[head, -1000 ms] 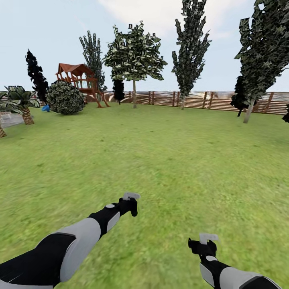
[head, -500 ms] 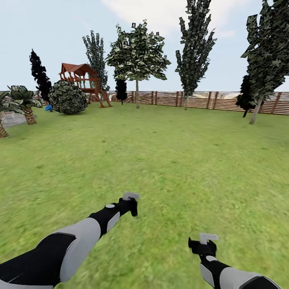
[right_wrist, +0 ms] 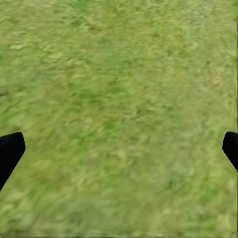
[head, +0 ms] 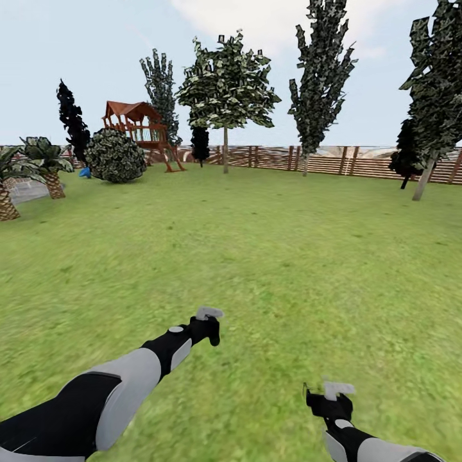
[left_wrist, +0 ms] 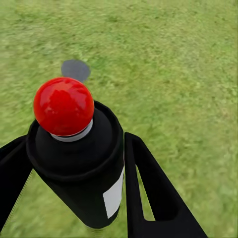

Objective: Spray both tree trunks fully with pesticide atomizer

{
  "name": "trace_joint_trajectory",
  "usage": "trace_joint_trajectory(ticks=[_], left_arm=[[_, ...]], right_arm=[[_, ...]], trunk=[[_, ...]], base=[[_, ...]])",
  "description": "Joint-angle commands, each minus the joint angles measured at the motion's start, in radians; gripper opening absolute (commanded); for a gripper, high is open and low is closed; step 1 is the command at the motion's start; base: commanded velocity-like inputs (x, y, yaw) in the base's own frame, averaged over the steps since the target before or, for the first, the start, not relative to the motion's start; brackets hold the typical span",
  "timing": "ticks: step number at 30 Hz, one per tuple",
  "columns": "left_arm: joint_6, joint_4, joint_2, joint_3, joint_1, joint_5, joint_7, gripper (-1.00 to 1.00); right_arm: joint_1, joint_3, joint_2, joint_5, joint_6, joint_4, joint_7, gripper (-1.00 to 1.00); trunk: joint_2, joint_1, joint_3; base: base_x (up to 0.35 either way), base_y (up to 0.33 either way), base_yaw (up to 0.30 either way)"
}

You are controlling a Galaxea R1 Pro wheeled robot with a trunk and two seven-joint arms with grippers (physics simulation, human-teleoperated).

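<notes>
With the pesticide atomizer (left_wrist: 79, 163) gripped in the left claw (left_wrist: 74, 188) and the right claw (right_wrist: 119, 148) spread empty, the view has swung left, bringing the broad-crowned tree (head: 226, 90) nearer centre.

Even, bright daylight fills the head view, with a pale, washed-out sky (head: 77, 58) and no visible sun. The lawn (head: 276, 244) carries almost no cast shadows; its grass texture smears into soft streaks close to the camera. The tree at the right edge (head: 436, 96) leans outward, a sign of wide-angle distortion, and foliage looks blocky and low in resolution. In the left wrist view a white highlight gleams on the red ball (left_wrist: 63, 106) of the pesticide atomizer (left_wrist: 82, 163), and a small round dark grey patch (left_wrist: 76, 70) lies on the grass. The right wrist view shows blurred, mottled grass (right_wrist: 119, 109) without sharp detail.
</notes>
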State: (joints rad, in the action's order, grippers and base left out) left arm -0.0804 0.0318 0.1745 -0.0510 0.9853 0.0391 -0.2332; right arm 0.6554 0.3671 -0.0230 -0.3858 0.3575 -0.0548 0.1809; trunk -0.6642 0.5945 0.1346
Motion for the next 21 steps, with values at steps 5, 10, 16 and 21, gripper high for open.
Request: trace_joint_trajectory(ticks=[5,10,16,21], left_arm=[[-0.006,-0.001,0.000,-0.004,0.001,0.004,0.000,-1.00],[-0.006,-0.001,0.000,-0.004,0.001,0.004,0.000,-1.00],[-0.006,-0.001,0.000,-0.004,0.001,0.004,0.000,-1.00],[-0.006,-0.001,0.000,-0.004,0.001,0.004,0.000,-1.00]], right_arm=[[-0.135,0.013,-0.219,0.002,0.005,-0.002,-0.294,1.00],[-0.273,0.015,-0.304,0.019,0.010,-0.002,-0.570,1.00],[-0.382,0.016,-0.306,0.295,0.065,-0.003,-0.770,1.00],[-0.389,0.016,-0.266,0.323,0.067,-0.002,-0.571,1.00]], trunk=[[-0.001,0.001,0.001],[-0.001,0.001,0.001],[-0.001,0.001,0.001],[-0.001,0.001,0.001]], base=[[0.350,0.000,0.000],[0.350,0.000,0.000],[0.350,0.000,0.000],[0.350,0.000,0.000]])
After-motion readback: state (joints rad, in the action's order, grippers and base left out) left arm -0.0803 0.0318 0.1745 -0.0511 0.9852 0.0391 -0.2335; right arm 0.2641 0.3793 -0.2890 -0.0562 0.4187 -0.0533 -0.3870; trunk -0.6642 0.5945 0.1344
